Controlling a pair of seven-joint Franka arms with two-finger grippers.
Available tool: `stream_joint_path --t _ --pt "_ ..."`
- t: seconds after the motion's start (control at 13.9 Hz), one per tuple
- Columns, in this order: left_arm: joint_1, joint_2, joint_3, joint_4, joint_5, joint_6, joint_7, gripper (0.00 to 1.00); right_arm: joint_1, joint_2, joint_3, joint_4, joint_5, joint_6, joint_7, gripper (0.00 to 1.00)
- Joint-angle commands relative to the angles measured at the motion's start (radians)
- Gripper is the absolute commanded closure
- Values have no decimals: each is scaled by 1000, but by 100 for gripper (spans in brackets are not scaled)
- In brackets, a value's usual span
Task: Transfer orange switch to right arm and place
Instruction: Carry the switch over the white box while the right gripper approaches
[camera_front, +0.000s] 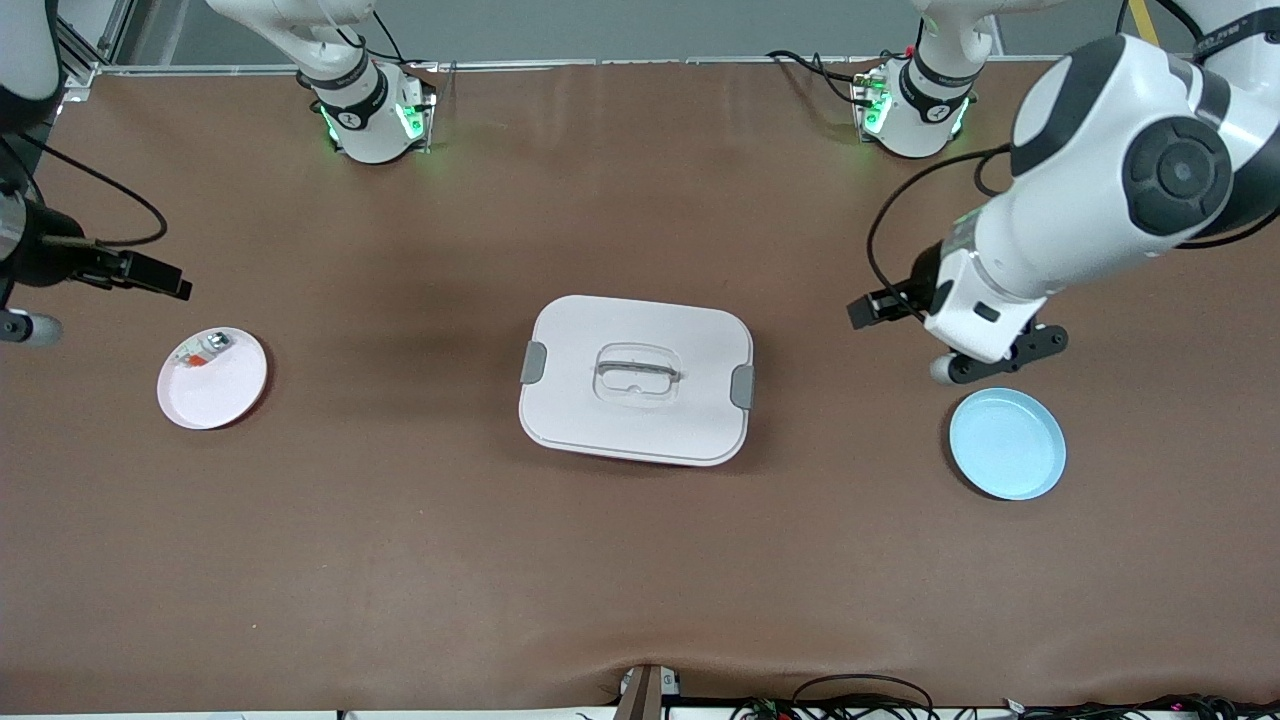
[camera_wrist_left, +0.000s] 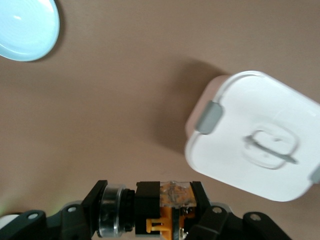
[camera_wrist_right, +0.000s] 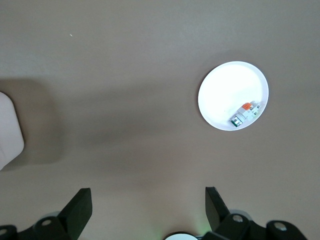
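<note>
Two risks: left gripper (camera_wrist_left: 167, 212), apparently clamping orange switch (camera_wrist_left: 170, 205), could drop it passing to wide-open right gripper (camera_wrist_right: 145, 210).

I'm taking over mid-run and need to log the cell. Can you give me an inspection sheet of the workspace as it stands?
Surface: brown table, bare between the items.
Job's things: orange switch clamped in the left gripper, up in the air beside the blue plate.
Clutter: white lidded box at mid table; white plate toward the right arm's end, holding a white-grey piece with a red-orange bit.
Grippers: left gripper shut on the orange switch; right gripper open, holding nothing, above bare table beside the white plate.
Cables: black cable looping along the left arm; more cables at the table edge nearest the front camera.
Surroundings: both arm bases show green lights.
</note>
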Motion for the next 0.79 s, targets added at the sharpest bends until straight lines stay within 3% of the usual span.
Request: stream_joint_path --t 0.0,0.29,0.72 --pt "-4 19 -48 34 -28 62 -128 71 -11 60 14 49 -6 -17 -10 0" --pt "-79 37 -52 34 -34 164 -335 71 4 67 18 32 72 51 7 0" --pt "-184 109 -52 34 -50 322 -627 71 6 5 18 -3 488 57 56 0"
